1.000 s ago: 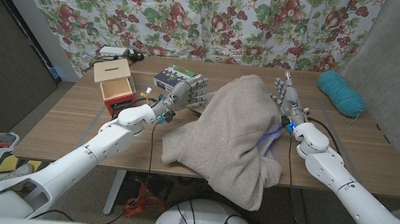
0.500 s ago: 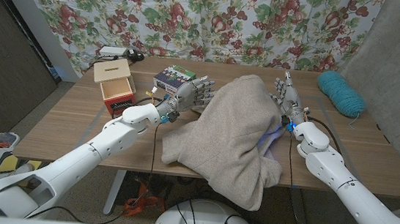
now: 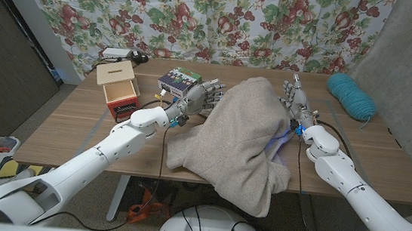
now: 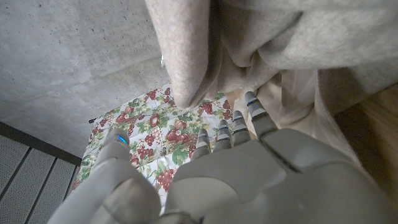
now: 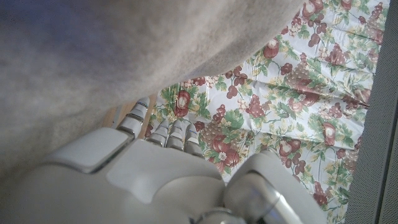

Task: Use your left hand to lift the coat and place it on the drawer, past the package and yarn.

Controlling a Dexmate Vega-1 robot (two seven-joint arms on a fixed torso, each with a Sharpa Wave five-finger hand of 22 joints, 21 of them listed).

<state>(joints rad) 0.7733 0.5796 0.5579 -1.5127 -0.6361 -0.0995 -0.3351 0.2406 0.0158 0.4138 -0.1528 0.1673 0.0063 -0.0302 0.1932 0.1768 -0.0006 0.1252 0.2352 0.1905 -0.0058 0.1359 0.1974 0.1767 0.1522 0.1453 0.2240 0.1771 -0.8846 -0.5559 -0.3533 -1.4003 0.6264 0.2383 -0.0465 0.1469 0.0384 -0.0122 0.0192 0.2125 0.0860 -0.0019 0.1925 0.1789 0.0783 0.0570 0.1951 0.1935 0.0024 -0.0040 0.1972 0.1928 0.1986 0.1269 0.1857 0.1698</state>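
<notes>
Left hand sits open-fingered against my beige coat's left edge, gripping nothing; the coat is heaped mid-table, draping over the front edge. Right hand stands spread beside the coat, empty.

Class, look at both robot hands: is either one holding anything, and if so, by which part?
Nothing is held. The left hand is open with fingers reaching the coat at its left edge, not closed on it. The right hand stands open beside the coat.
</notes>
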